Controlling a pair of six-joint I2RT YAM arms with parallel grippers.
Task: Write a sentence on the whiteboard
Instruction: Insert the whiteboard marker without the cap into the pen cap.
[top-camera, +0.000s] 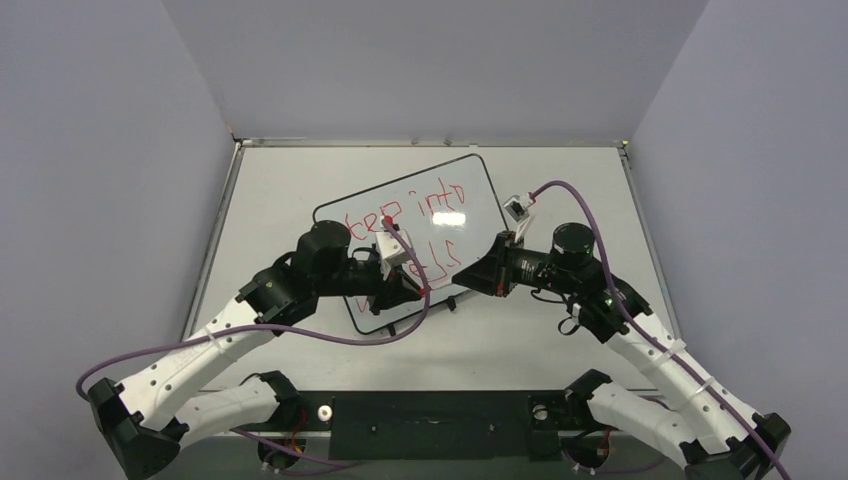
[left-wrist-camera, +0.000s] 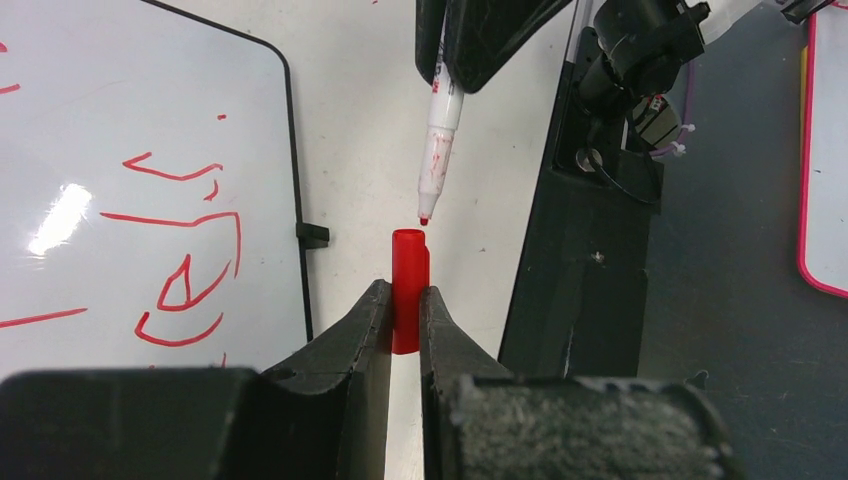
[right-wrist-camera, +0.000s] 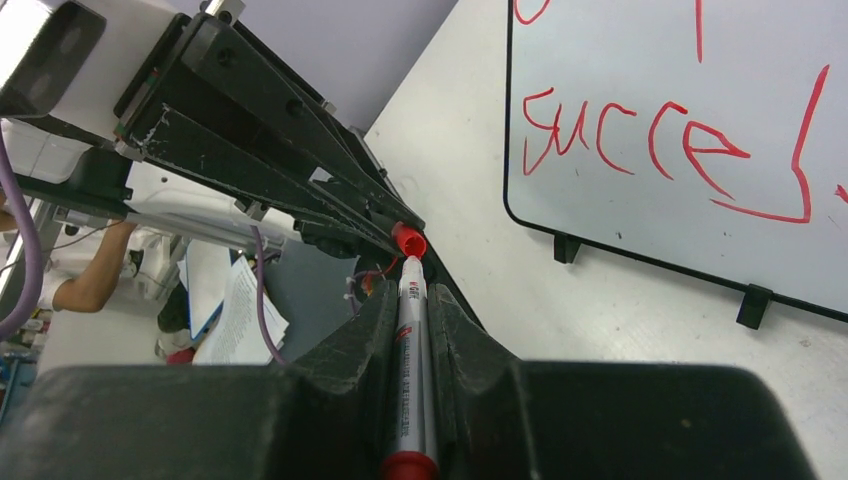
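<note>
While pinched in opposing grippers: red cap (left-wrist-camera: 408, 262) and marker (left-wrist-camera: 438, 150), nib to mouth, not yet joined.
On the left gripper (left-wrist-camera: 405, 292), pressed together on the cap's lower half, open end toward the nib; on the right gripper (right-wrist-camera: 412, 300), clamped around the marker's white barrel, red nib aimed at the cap. Nib just short of the cap's mouth and slightly to one side, with a narrow gap between. Both over bare table (top-camera: 560, 180), just beside the long edge of the whiteboard (top-camera: 485, 228) bearing the small black feet (right-wrist-camera: 567, 247). Whiteboard flat on the table, skewed, mid-table, near part hidden under the left arm in the top view. Sentence (top-camera: 441, 200) in red across the board in two uneven lines: "step into" on the far line, "succe…" on the near line, remainder partly covered.
</note>
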